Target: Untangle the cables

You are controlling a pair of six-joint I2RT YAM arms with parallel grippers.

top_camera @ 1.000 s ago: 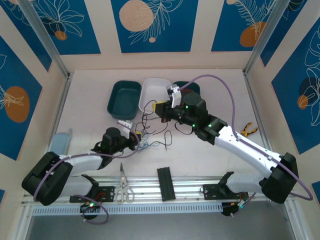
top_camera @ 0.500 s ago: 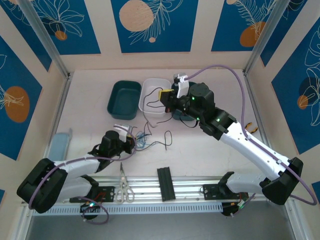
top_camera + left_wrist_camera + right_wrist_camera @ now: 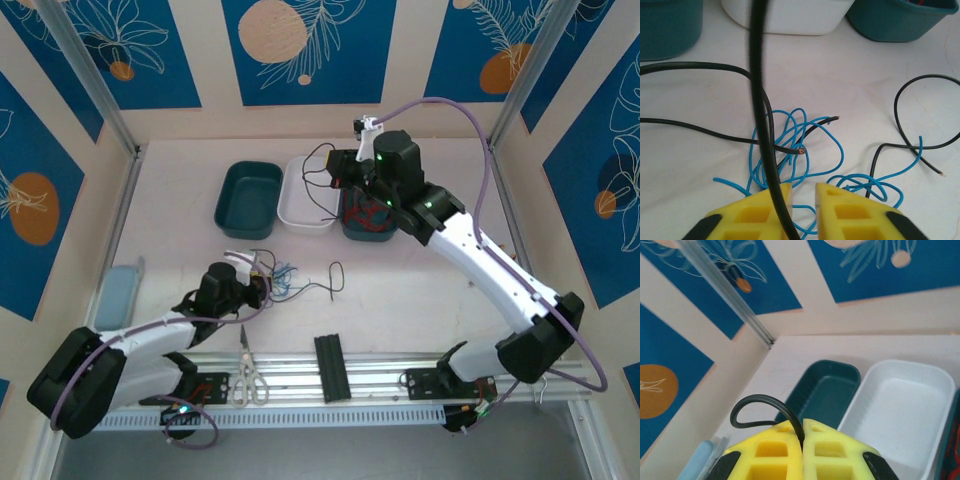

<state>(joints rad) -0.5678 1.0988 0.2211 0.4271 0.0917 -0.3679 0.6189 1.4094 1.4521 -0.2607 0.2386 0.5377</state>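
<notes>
Cables (image 3: 290, 278): the main tangle sits on the table (image 3: 420, 290) near-left of centre, right in front of the left gripper (image 3: 803, 200). It's mostly blue cables (image 3: 790, 150) knotted in small loops, with black strands crossing through. A loose black cable (image 3: 897, 100) curls just right of the knot and crosses one blue loop. Red cables (image 3: 368, 218) already lie in the right teal tray (image 3: 347, 232), so sorting by colour looks to be the plan.

One black cable (image 3: 760, 398) is pinched between the fully closed fingers of the right gripper (image 3: 803, 440), which hangs high over the white tray (image 3: 300, 205). It's probably lifted that way to put the strand, already free of the blue knot, in the white tray. Another black strand seems to run down past the left wrist camera, against the inner edge of one yellow finger.

The left gripper is low, at the near edge of the knot. Its jaws are parted by a narrow gap and blue wire shows through. Can't tell if it pinches anything; likely it's there to hold the knot down.

The left teal tray (image 3: 248, 205) is far-left of the tangle and the scissors (image 3: 248, 375) lie at the near edge.
</notes>
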